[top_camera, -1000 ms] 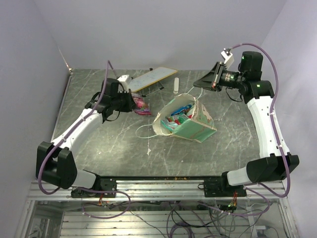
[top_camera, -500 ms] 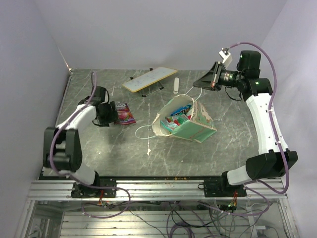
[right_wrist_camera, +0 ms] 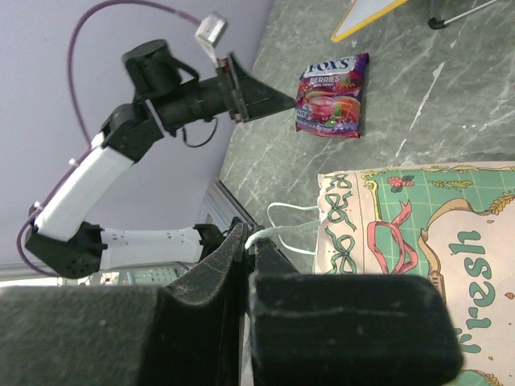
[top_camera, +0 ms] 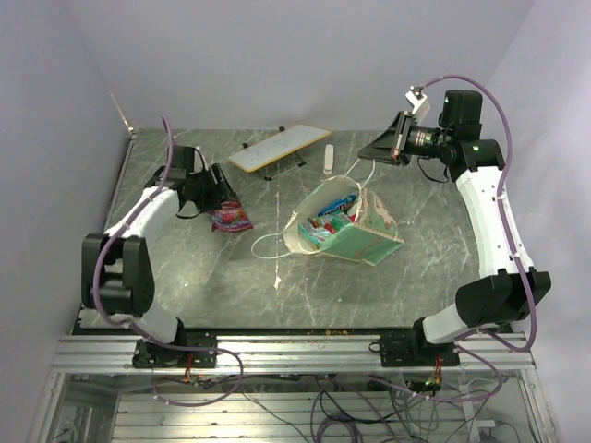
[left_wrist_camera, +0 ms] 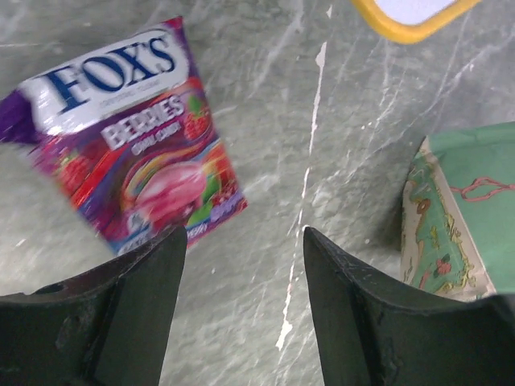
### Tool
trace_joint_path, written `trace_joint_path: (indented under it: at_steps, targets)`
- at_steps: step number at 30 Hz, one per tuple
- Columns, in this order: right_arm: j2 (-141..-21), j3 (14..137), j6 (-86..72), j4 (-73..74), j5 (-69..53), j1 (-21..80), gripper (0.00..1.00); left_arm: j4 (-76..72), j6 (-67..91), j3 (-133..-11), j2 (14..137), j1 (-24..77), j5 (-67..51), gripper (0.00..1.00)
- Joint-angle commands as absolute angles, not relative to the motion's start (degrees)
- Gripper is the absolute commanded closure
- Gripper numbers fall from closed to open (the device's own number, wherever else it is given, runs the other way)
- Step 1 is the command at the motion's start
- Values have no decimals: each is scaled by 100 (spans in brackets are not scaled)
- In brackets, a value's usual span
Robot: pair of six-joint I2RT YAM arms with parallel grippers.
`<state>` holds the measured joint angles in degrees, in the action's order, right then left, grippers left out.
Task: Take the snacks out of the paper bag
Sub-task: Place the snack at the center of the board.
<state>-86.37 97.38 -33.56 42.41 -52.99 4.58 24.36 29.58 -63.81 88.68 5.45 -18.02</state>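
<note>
Progress looks early: one snack, a purple-and-pink crinkly foil packet printed FOX'S BERRIES (top_camera: 231, 217), lies flat on the grey marbled worktop (top_camera: 185, 286), well to the left of the mint-green paper gift bag (top_camera: 365, 238), so you can count that one as out. The left pincer (top_camera: 220, 192) hangs just beside it with its fingers apart and nothing between them. The right pincer (top_camera: 379, 152) is pressed together, apparently clamped on the white cord loop handle (top_camera: 360, 169) at the far side of the bag, which would hold the mouth up for you. What is left is the bulk of the job: the bag lies tipped toward the left arm with a cluster of red, blue-white and green foil packets (top_camera: 331, 219) inside it. Only the top view looks into that mouth, so judge the remaining count from there; neither wrist camera sees the contents. The left wrist view gives what the top view cannot: the packet (left_wrist_camera: 133, 145) close enough to read, lying beyond the open fingertips and not between them, with one corner of the bag (left_wrist_camera: 459, 217) at the right edge. The right wrist view shows the bag's printed outer side (right_wrist_camera: 402, 233) and the cord (right_wrist_camera: 278, 231) running out from the closed fingertips, where the top view offers only a thin line. The flat white board with a yellow rim (top_camera: 279, 146) stands behind, taking no part.
</note>
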Motion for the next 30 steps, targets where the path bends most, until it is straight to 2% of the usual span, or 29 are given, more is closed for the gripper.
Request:
trace_joint_path:
  at_steps: [1,5,7,10,16,20,24,27,30]
  targets:
    - [-8633,9956,-3391,4198,-5310,461,100,1189,3509,-6074,9357,305,-2736,28]
    - [-8557,9872,-3465,4107,-5265,457,100,-104,4190,-5026,9681,-150,-3198,26]
    - [-8494,9715,-3592,3950,-5297,463,100,-110,4029,-4860,9984,-231,-3114,26]
    - [-8444,9604,-3725,3820,-5347,461,100,81,3732,-4878,10269,-332,-3296,28]
    - [-8419,9665,-3536,4064,-5194,457,100,991,3273,-5246,9357,-336,-3103,23]
    - [-8451,9643,-3624,3961,-5231,462,100,818,3512,-5369,9158,-338,-3511,21]
    - [-8577,9890,-3614,4028,-5234,465,100,135,3969,-5548,9543,-311,-4131,20]
    - [-8632,9982,-3628,4053,-5266,462,100,452,3854,-5976,10005,-183,-4148,19]
    - [-8624,9955,-3580,4101,-5274,457,100,597,3840,-5841,9920,-108,-3943,20]
